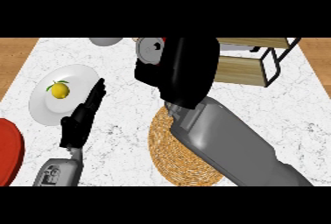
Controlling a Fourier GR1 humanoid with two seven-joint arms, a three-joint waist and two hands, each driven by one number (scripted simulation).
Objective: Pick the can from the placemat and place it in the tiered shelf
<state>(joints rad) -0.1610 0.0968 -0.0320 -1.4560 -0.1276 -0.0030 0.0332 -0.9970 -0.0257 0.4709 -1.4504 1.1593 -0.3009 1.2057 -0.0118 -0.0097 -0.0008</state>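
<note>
Head view shows my right hand (177,65) lifted above the counter (129,127), fingers curled round the can (151,48) — only its grey lid end peeks out at the hand's upper left. The can is off the woven placemat (169,148) and sits between it and the tiered shelf (249,65), whose wooden boards and black frame stand just to the right of my hand.

To do this carry well, I judge I should bring the can across to the right, clear the shelf's black frame, keep the can level, and open my fingers only once its base rests on a board.

My left hand (82,118) rests with straight fingers beside the white plate (45,109) holding a lemon (59,90). A red plate (9,148) shows at the left edge.

No label or writing can be read — my hand hides the can's side.
</note>
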